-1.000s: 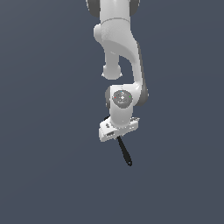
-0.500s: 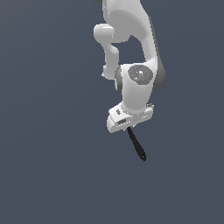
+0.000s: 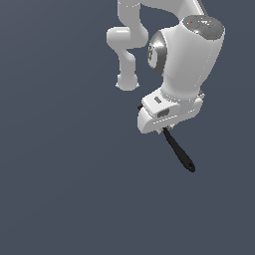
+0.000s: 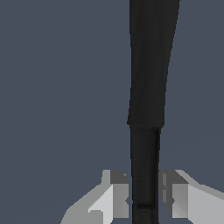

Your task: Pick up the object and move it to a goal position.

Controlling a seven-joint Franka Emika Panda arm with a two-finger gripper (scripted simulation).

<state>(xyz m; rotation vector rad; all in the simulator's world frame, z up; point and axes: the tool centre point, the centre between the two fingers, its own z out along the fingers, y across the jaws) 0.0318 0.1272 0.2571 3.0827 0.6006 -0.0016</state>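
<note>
Pincer (image 4: 143, 199) is clamped on the black spatula (image 3: 178, 151), one light-grey finger (image 4: 117, 194) on each side of the utensil, pads pressed against it in the wrist view. In the ext. view the spatula hangs out from under the white hand of the Panda arm (image 3: 185, 55), slanting down and toward the exterior view's right, its free end rounded, w/ a small hole near the tip. It's held up in the air; nothing else touches it. Wrist view shows the spatula (image 4: 146, 113) running straight away from the fingers: narrower section between the pads, then a step to a wider, slightly flaring black section that runs out of frame. Background in both views is a plain dark blue-grey surface; can't tell how far below the spatula it lies.
</note>
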